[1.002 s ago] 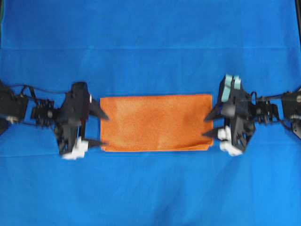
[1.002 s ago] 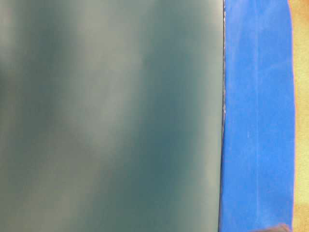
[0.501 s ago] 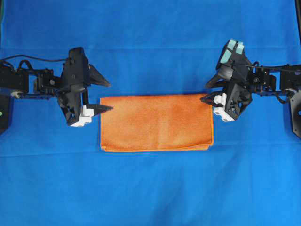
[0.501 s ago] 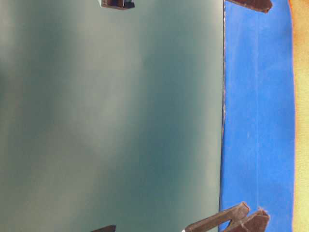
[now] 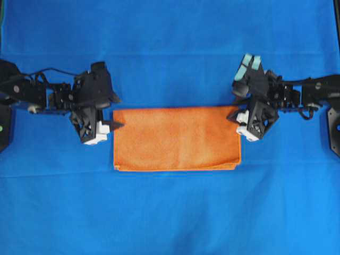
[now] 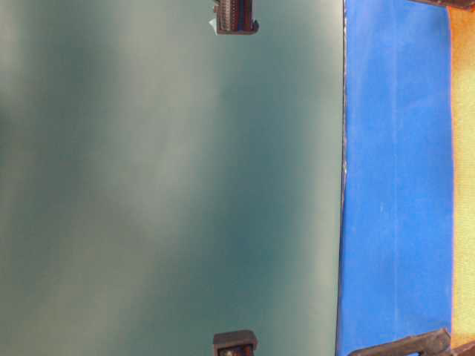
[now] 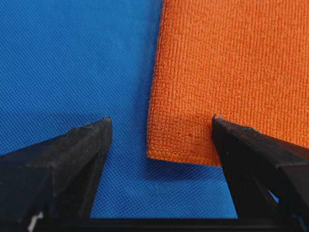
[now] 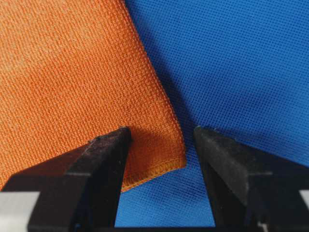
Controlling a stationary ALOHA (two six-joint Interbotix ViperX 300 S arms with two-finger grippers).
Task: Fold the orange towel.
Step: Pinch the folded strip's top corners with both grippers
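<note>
The orange towel (image 5: 177,138) lies flat on the blue cloth (image 5: 170,212) as a wide rectangle, folded, with its layered edge along the near side. My left gripper (image 5: 120,112) is open at the towel's far left corner. In the left wrist view that corner of the towel (image 7: 231,63) sits between the spread tips of the left gripper (image 7: 161,118). My right gripper (image 5: 231,106) is open at the far right corner. In the right wrist view the towel (image 8: 72,72) ends in a hemmed corner between the tips of the right gripper (image 8: 162,129). Neither gripper holds anything.
The blue cloth (image 6: 397,178) covers the whole table. The table-level view is turned sideways: a grey-green wall (image 6: 171,178) fills its left, and a strip of the orange towel (image 6: 464,148) runs down its right edge. Arm mounts stand at the far left (image 5: 5,127) and far right (image 5: 334,127).
Both grippers moved from the middle of the towel's short ends toward its far corners, then settled closer over them. Both stayed open. The towel has not moved.
</note>
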